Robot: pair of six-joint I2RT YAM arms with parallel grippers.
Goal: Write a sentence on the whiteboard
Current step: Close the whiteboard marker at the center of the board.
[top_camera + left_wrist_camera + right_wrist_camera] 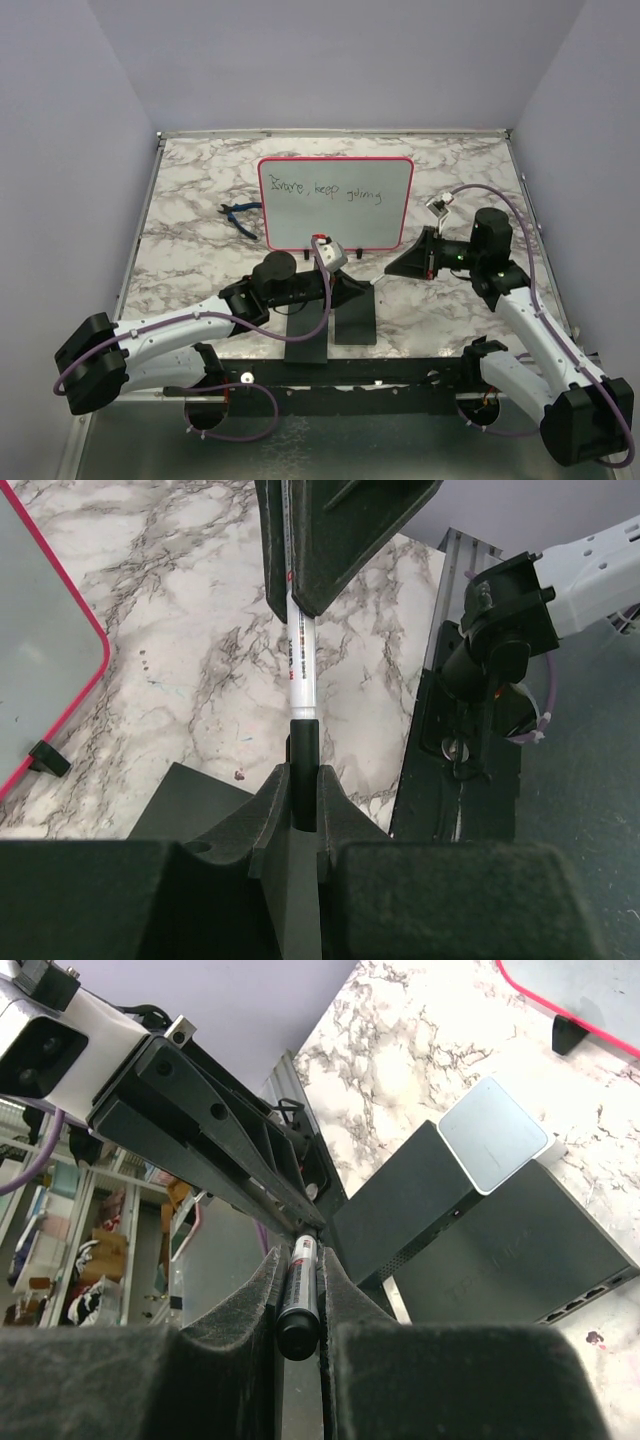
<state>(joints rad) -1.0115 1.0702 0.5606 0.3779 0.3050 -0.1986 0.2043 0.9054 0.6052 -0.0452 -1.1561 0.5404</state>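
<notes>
Gripping a marker (302, 660), the left hand (305, 780) sits just before the whiteboard (385, 225).

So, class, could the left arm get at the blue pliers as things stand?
Probably not yet. The pliers lie in the open on the table left of the whiteboard, but the left gripper is shut on the marker that the right gripper also clamps; it would need to let go first.
</notes>
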